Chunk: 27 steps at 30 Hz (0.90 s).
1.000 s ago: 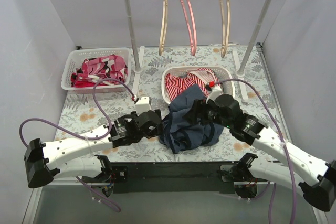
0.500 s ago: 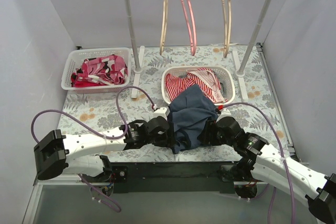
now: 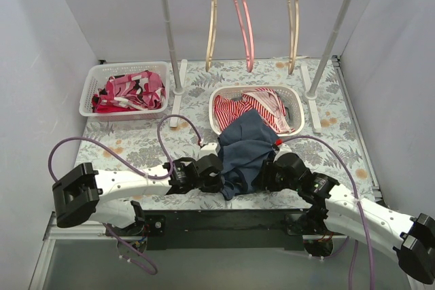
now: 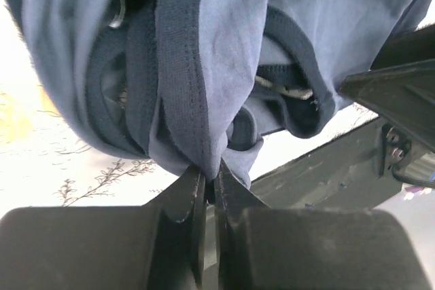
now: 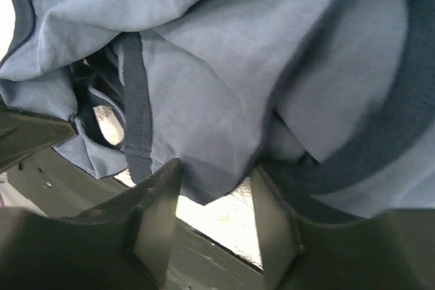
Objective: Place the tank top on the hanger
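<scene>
The dark navy tank top lies bunched on the table, between both arms and just in front of the middle basket. My left gripper is at its near left edge. In the left wrist view this gripper is shut on a fold of the tank top. My right gripper is at the cloth's near right edge. Its jaws stand apart, with a hanging corner of the tank top between them, unpinched. The tan hanger hangs on the rail at the back, with one like it further right.
A pink hanger hangs between the tan ones. The white basket behind the tank top holds a red-and-white striped garment. Another basket at the back left holds pink-and-red clothes. The rack's poles stand at the back.
Both grippers have moved down to the near edge of the tank top. The left jaws have shut on the cloth. The right jaws have narrowed.
</scene>
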Available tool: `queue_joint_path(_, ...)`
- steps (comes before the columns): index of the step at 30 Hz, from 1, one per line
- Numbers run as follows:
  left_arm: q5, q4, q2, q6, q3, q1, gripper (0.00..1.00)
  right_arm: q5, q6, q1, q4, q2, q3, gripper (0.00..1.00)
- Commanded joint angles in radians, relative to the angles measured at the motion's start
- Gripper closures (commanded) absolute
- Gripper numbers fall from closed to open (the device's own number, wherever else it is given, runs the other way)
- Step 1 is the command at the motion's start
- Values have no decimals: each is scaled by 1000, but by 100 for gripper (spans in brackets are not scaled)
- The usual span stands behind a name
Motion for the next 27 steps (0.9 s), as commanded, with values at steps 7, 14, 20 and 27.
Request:
queue_joint_path(7, -354, -212, -300, 14, 203, 4, 100, 49, -57, 12, -83, -42, 267, 99)
queue_joint_path(14, -474, -196, -486, 255, 513, 15, 100, 207, -251, 12, -317, 47, 935, 99)
queue_joint_path(20, -390, -33, -390, 479, 859, 15, 100, 190, -381, 12, -318, 280, 1459, 99)
queue_joint_path(27, -446, -113, -212, 516, 1114, 15, 100, 225, -404, 12, -329, 403, 1654, 99)
